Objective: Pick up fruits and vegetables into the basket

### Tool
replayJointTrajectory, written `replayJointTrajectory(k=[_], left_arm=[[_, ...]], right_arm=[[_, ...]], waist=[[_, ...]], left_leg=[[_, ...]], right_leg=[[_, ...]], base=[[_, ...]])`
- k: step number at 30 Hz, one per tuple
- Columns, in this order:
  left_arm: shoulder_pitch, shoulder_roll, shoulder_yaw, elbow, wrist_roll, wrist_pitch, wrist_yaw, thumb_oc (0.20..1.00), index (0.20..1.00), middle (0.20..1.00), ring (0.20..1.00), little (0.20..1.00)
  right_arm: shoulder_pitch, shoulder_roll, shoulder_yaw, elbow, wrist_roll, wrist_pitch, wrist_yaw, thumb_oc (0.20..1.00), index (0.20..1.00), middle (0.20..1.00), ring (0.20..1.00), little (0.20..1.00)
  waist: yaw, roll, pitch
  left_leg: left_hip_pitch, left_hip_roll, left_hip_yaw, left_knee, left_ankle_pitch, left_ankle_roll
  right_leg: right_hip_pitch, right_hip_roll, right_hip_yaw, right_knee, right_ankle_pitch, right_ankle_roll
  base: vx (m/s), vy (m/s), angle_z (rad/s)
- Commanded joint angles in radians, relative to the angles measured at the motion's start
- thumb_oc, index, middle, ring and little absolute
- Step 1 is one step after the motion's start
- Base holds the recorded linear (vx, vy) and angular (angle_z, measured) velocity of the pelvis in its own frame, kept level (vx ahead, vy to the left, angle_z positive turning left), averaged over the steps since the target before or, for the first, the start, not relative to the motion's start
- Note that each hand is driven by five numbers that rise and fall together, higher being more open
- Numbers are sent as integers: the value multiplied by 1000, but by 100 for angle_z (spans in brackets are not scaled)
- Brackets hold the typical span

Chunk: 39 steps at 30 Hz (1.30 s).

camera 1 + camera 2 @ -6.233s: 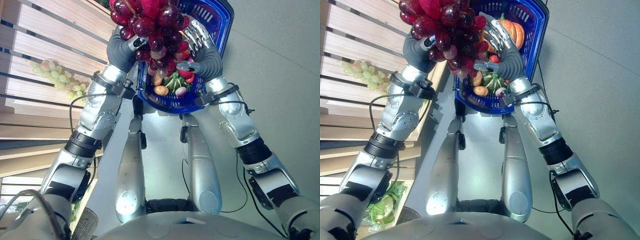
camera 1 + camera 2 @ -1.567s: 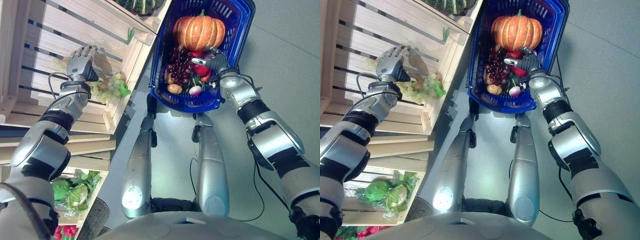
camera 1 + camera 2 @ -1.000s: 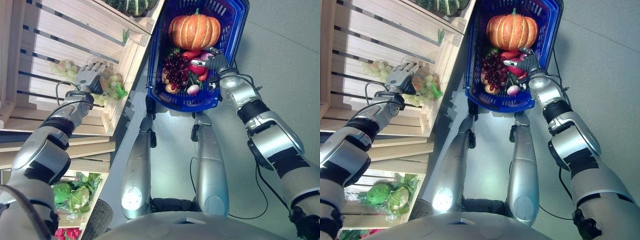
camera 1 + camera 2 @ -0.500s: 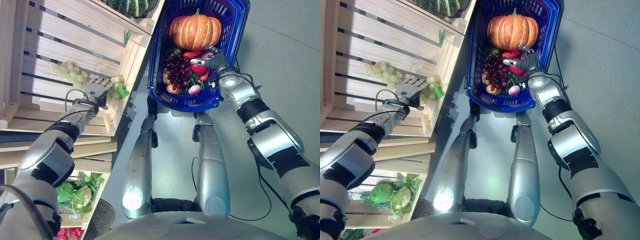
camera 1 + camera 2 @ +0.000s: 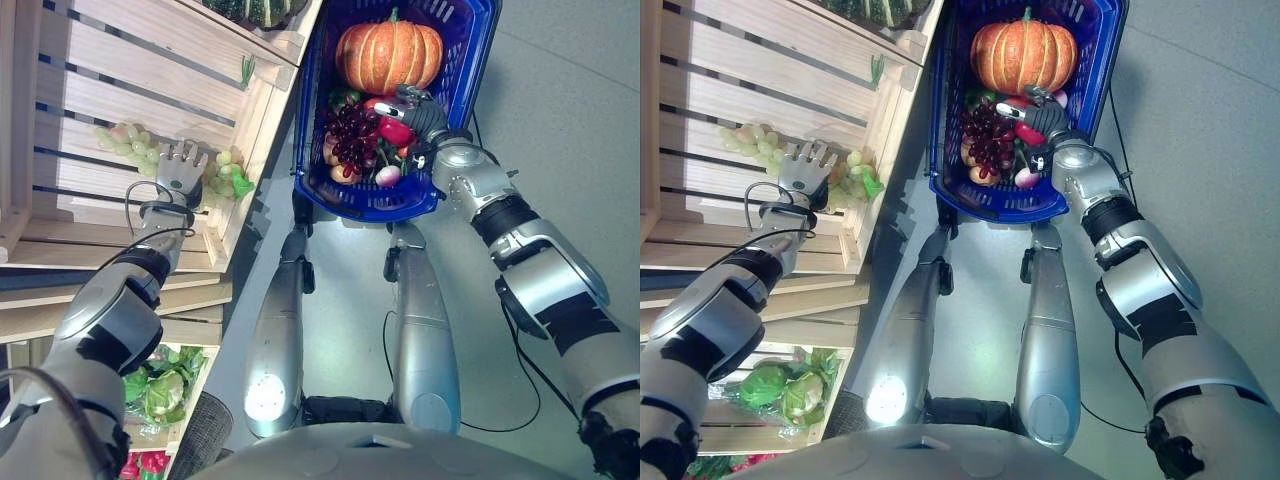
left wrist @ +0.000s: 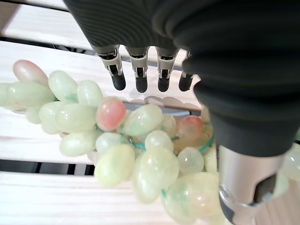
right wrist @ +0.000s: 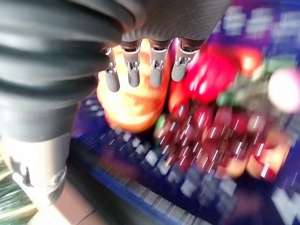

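The blue plastic basket point(image 5: 455, 60) already holds an orange ribbed pumpkin point(image 5: 388, 55), dark red grapes point(image 5: 347, 135) and small mixed produce. The pale green grape bunch point(image 6: 140, 154) lies in the slatted wooden crate point(image 5: 120, 70), not yet grasped. The left hand point(image 5: 178, 168) hovers above it, fingers straight and empty. The right hand point(image 5: 1042, 118), fingers extended, is over the basket; its contact with the contents is unclear.

Pale wooden crate shelf point(image 5: 120, 95) of slatted boards, bearing a bunch of green grapes point(image 6: 140, 159) near its front corner. Striped dark-green squash point(image 5: 262, 10) on the crate tier above. Leafy green cabbages point(image 5: 160, 385) in the bin below, beside the grey floor point(image 5: 560, 130).
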Motion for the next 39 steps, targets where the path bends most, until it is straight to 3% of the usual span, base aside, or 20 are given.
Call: replayJointTrajectory(k=[1, 6, 12, 15, 20, 24, 29, 34, 39], left_arm=[[34, 10, 88, 53, 21, 106, 17, 1000, 1000, 1000, 1000, 1000], [62, 26, 107, 45, 2, 137, 7, 1000, 1000, 1000, 1000, 1000], [111, 34, 129, 61, -20, 131, 15, 1000, 1000, 1000, 1000, 1000], [136, 27, 141, 72, -29, 137, 30, 1000, 1000, 1000, 1000, 1000], [150, 16, 152, 94, -38, 131, 54, 1000, 1000, 1000, 1000, 1000], [135, 21, 150, 101, -30, 120, 44, 1000, 1000, 1000, 1000, 1000], [96, 32, 130, 108, -27, 111, 15, 1000, 1000, 1000, 1000, 1000], [51, 44, 105, 124, -38, 92, -9, 1000, 1000, 1000, 1000, 1000], [28, 41, 95, 137, -49, 90, -5, 1000, 1000, 1000, 1000, 1000]], right_arm=[[78, 24, -4, -144, 55, -129, 12, 1000, 1000, 1000, 1000, 1000], [152, -34, -5, -319, -95, -238, -111, 1000, 1000, 1000, 1000, 1000], [238, -84, -105, -422, -203, -410, -279, 1000, 1000, 1000, 1000, 1000], [279, -103, -185, -429, -287, -498, -468, 1000, 1000, 1000, 1000, 1000], [313, -120, -304, -365, -338, -583, -697, 1000, 1000, 1000, 1000, 1000], [294, -152, -370, -258, -343, -597, -840, 1000, 1000, 1000, 1000, 1000], [238, -187, -400, -68, -234, -582, -845, 1000, 1000, 1000, 1000, 1000], [201, -206, -429, 152, -69, -560, -695, 1000, 1000, 1000, 1000, 1000], [193, -198, -423, 252, -6, -522, -605, 1000, 1000, 1000, 1000, 1000]], waist=[[-25, -14, -32], [-49, -39, -32], [-73, -48, -32], [-83, -46, -32], [-92, -44, -32], [-87, -42, -32], [-78, -42, -32], [-69, -40, -32], [-66, -42, -32]], left_leg=[[-62, -62, 35, 43, -36, 36], [-66, -53, 41, 29, -33, 36], [-62, -49, 42, 25, -37, 36], [-61, -50, 40, 26, -44, 38], [-64, -53, 37, 30, -56, 40], [-69, -58, 28, 34, -65, 44], [-78, -62, 21, 41, -72, 47], [-86, -63, 14, 47, -77, 51], [-93, -63, 12, 51, -77, 52]], right_leg=[[79, 72, -99, -56, -62, 17], [70, 81, -94, -67, -51, 23], [70, 82, -85, -73, -47, 31], [69, 80, -77, -75, -47, 35], [67, 75, -71, -81, -45, 40], [67, 71, -72, -89, -42, 42], [58, 71, -76, -88, -37, 41], [53, 72, -79, -85, -38, 41], [48, 75, -79, -84, -36, 39]], base=[[-28, -39, 2], [-7, -8, 0], [0, 0, 0], [0, 0, 0], [0, 2, -1], [-1, -16, 0], [3, -27, 0], [3, -10, 1], [0, 0, 0]])
